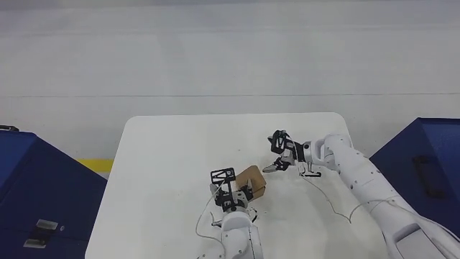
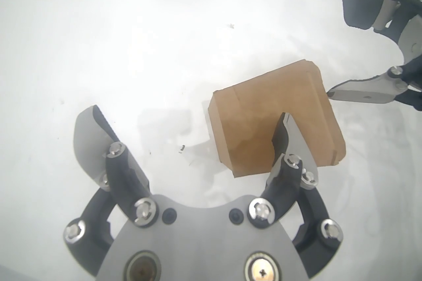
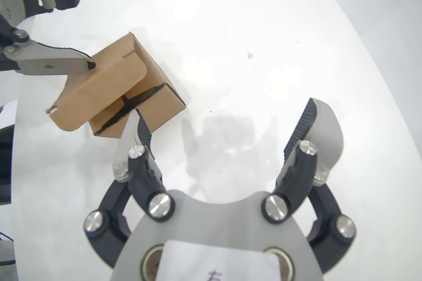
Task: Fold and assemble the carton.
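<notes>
Small brown cardboard carton [image 1: 251,181], partly folded, sitting lower ctr on white bench [image 1: 165,158]. L jaws gaping wide, fingertip [image 3: 66,63] touching carton top; R jaws gaping wide.

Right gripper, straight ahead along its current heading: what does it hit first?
Probably the carton: one finger of the open right gripper lines up with its near corner, while the gap between the fingers faces bare table. Whether that finger touches it is unclear.
</notes>
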{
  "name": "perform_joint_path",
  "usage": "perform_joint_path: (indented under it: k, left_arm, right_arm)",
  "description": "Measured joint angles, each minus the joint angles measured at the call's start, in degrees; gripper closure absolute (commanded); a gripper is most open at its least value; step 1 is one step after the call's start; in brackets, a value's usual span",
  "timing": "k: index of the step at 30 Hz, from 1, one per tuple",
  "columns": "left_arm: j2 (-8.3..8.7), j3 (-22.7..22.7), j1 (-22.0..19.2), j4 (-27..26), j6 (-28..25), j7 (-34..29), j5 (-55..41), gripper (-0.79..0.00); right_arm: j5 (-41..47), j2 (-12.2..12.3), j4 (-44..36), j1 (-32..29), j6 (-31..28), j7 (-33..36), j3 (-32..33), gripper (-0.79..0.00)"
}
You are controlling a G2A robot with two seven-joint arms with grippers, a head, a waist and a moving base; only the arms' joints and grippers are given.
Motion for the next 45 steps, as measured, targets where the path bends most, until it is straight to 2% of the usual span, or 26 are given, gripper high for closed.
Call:
perform_joint_path:
  k: [8,15,28,45]
  left_arm:
    - [-0.32,-1.62,1.14,0.02,-0.66,0.37,0.40,-0.785]
    - [-0.78,-2.19,1.52,0.45,-1.28,0.07,1.11,-0.785]
    - [-1.53,-3.56,2.05,0.94,-2.87,-0.27,1.50,-0.785]
    - [-2.43,-4.88,2.36,1.83,-5.04,-0.75,2.23,-0.785]
  right_arm:
    - [0.73,1.15,-3.05,-1.56,0.11,-1.61,1.99,-0.785]
    - [0.41,1.62,-4.94,-2.43,0.01,-0.07,2.64,-0.785]
    - [1.95,0.14,-3.84,-1.43,0.56,3.18,0.38,-0.785]
    - [2.32,-1.51,-1.31,0.30,0.40,2.97,-1.35,-0.785]
